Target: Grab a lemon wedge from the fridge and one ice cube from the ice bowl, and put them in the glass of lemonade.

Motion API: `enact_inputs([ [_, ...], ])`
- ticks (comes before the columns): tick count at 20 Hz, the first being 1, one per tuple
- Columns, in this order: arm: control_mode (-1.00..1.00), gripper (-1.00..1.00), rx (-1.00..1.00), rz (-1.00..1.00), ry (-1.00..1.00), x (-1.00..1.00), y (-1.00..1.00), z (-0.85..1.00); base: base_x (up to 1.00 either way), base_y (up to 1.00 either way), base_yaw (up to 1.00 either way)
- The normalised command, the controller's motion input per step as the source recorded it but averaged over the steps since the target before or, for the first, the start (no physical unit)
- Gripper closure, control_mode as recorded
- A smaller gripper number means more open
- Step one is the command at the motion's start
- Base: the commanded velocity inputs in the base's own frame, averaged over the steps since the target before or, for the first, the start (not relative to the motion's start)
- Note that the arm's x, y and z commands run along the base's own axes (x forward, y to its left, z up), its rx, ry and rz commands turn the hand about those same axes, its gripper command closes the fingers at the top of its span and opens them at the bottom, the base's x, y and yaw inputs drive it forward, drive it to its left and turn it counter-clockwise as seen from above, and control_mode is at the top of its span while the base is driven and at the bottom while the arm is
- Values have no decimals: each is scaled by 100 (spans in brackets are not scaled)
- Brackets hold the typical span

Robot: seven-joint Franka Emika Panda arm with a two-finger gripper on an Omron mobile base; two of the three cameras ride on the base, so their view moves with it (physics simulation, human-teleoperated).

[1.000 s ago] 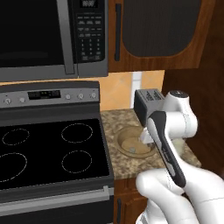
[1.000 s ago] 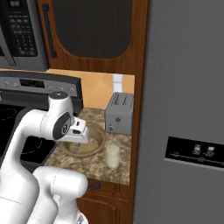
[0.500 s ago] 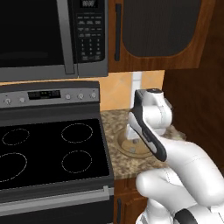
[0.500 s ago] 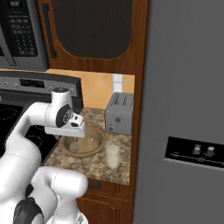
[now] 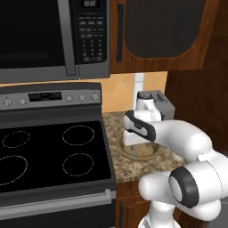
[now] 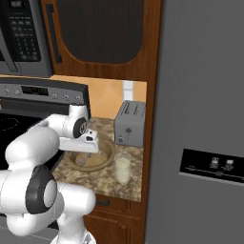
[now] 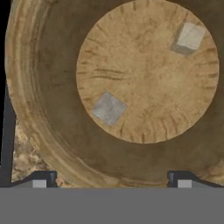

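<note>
My gripper (image 7: pixel 110 180) hangs open just above the ice bowl (image 7: pixel 39 87), a wide tan wooden bowl, and points straight down into it. Two pale ice cubes lie on the bowl's floor: one ice cube (image 7: pixel 108 108) near the middle between my fingers' line, the other ice cube (image 7: pixel 189 38) at the far right. The bowl (image 6: pixel 102 159) sits on the granite counter with my hand (image 6: pixel 81 136) over it. The glass of lemonade (image 6: pixel 122 169) stands just right of the bowl. The dark-grey fridge (image 6: pixel 200 95) is shut; the lemon wedge is hidden.
A silver toaster (image 6: pixel 129 124) stands behind the bowl against the wall. The black stove (image 5: pixel 49 151) lies left of the narrow counter (image 5: pixel 133 167), with the microwave (image 5: pixel 49 35) and a wooden cabinet (image 5: pixel 151 31) above.
The arm has folded forward and down, keeping the hand low over the ice bowl.
</note>
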Motion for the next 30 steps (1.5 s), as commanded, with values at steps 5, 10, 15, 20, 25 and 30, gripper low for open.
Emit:
enact_inputs([
  [5,-100,-100,0,14,5,1,-1,-30,0,0,0],
  [10,-100,-100,1,22,1,-2,-20,-22,0,0,0],
  [15,-100,-100,4,19,0,0,-13,-42,0,0,0],
  [20,-100,-100,9,15,-6,27,0,-19,0,0,0],
  [25,-100,-100,4,8,0,37,0,0,0,0,0],
  [30,-100,-100,0,1,-1,12,10,-2,0,0,0],
])
